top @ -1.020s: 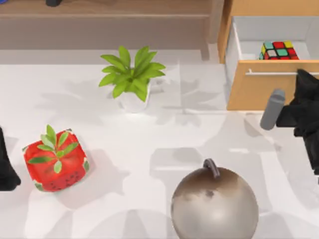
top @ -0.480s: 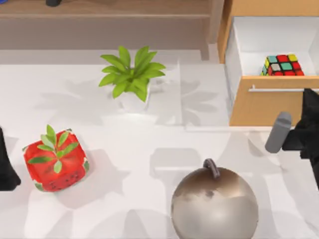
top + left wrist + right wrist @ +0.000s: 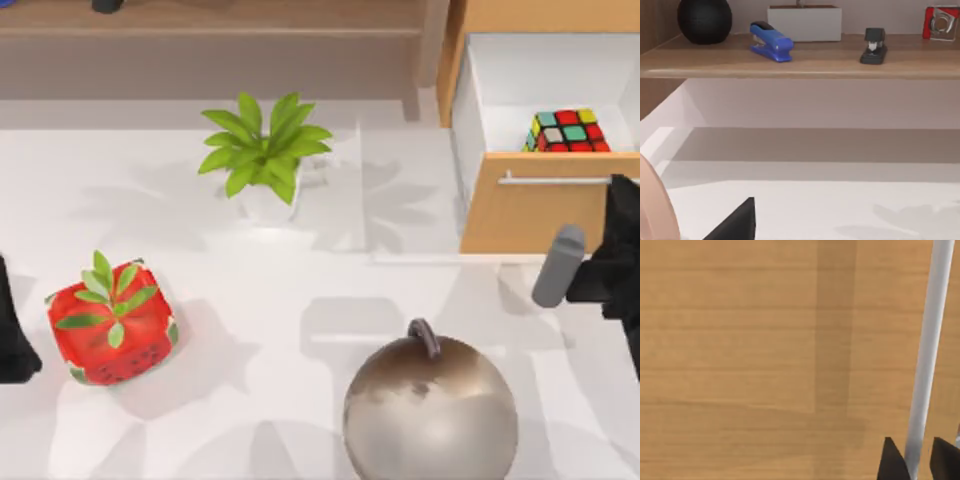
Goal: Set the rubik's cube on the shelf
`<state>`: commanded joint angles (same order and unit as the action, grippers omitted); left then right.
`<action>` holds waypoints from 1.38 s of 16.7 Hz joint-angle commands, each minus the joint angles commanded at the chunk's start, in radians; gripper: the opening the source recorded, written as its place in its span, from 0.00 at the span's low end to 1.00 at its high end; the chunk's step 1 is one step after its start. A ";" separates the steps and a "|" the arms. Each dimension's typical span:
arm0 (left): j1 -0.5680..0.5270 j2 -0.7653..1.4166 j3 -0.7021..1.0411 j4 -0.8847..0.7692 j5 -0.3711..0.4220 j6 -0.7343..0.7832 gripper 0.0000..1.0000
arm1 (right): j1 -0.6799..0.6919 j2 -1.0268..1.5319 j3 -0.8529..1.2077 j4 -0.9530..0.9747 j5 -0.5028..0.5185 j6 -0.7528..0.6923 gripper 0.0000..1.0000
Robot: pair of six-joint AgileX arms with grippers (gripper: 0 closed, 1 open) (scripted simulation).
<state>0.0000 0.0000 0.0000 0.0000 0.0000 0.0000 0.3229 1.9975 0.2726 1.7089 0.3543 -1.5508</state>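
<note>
The rubik's cube (image 3: 567, 130) lies inside the open orange-wood drawer (image 3: 530, 210) at the back right, near its front panel. My right gripper (image 3: 622, 186) is at the right end of the drawer's silver bar handle (image 3: 555, 181). In the right wrist view the gripper (image 3: 915, 462) is open around the handle (image 3: 927, 350), a black finger on each side of the bar. The shelf (image 3: 220, 20) runs along the back left; the left wrist view shows its board (image 3: 800, 62). My left gripper (image 3: 10, 340) is parked at the table's left edge.
A potted plant (image 3: 265, 150) stands mid-back, a strawberry block (image 3: 112, 325) at the front left, and a round metal weight (image 3: 430, 410) at the front centre. On the shelf are a blue stapler (image 3: 771, 42), a black stapler (image 3: 873, 46), a black ball (image 3: 705, 20) and a white box (image 3: 805, 22).
The right gripper pulled the drawer farther out toward the table's front, uncovering more of the cube. In the last half second nothing moved.
</note>
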 joint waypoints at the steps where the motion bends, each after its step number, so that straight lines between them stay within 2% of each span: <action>1: 0.000 0.000 0.000 0.000 0.000 0.000 1.00 | 0.000 0.000 0.000 0.000 0.000 0.000 0.53; 7: 0.000 0.000 0.000 0.000 0.000 0.000 1.00 | 0.000 0.000 0.000 0.000 0.000 0.000 0.98; 17: 0.000 0.000 0.000 0.000 0.000 0.000 1.00 | 0.001 0.000 -0.001 0.003 0.001 0.000 1.00; 23: 0.000 0.000 0.000 0.000 0.000 0.000 1.00 | 0.032 -0.009 -0.073 0.065 0.032 0.001 1.00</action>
<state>0.0000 0.0000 0.0000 0.0000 0.0000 0.0000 0.3548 1.9889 0.1998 1.7741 0.3866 -1.5503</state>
